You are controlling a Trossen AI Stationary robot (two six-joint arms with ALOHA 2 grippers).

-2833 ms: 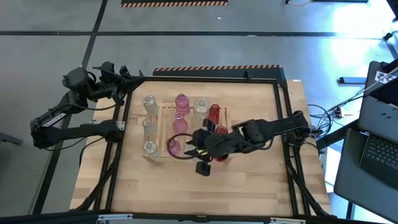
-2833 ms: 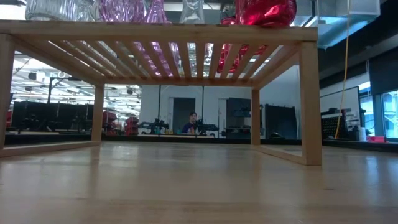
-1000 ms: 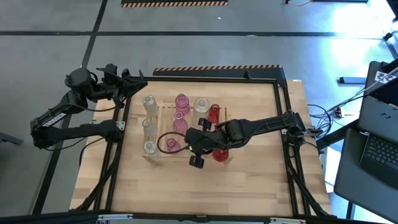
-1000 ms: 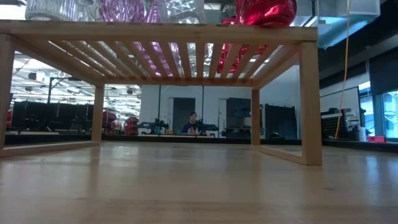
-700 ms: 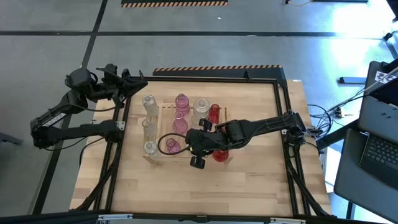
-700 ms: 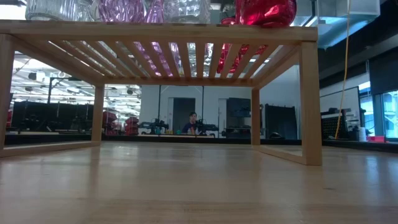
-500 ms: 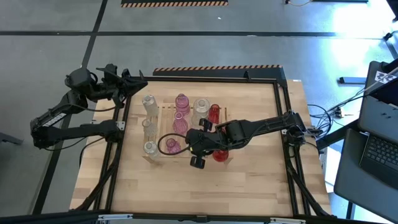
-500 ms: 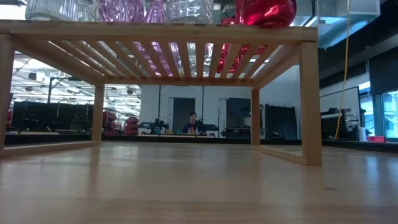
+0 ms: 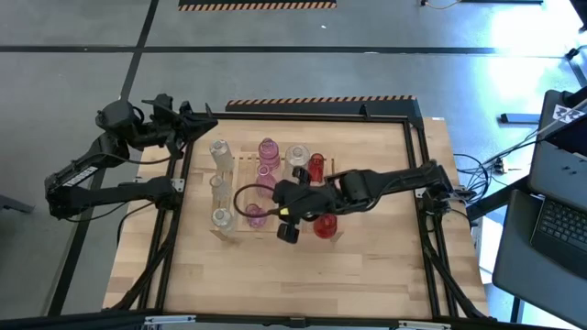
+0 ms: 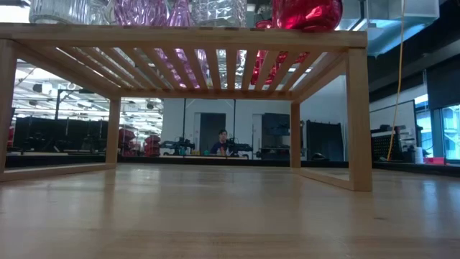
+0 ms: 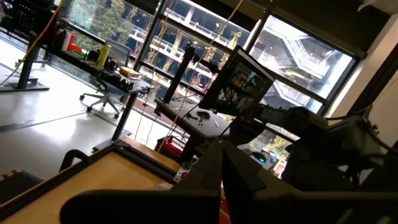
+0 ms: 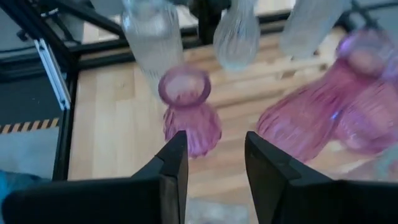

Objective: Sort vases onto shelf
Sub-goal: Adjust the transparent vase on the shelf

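Note:
The wooden slatted shelf stands mid-table with clear, pink and red vases on it. My right gripper hovers open above the shelf's middle, pointing down toward the table's left, with nothing between its fingers. Just ahead of it stands a small pink vase. Larger pink vases stand beside it and clear vases behind. Red vases stand on the shelf's right side. My left gripper waits shut past the table's far left corner.
A black frame runs around the plank tabletop, which is bare on the near side and right of the shelf. In the low view a clear vase stands at the shelf's near edge, and a person sits far off in the room.
My right gripper has come down a little above the shelf and drawn slightly toward the far edge, tipping its wrist up. A clear vase now stands at the shelf's near edge; the other vases stand as before.

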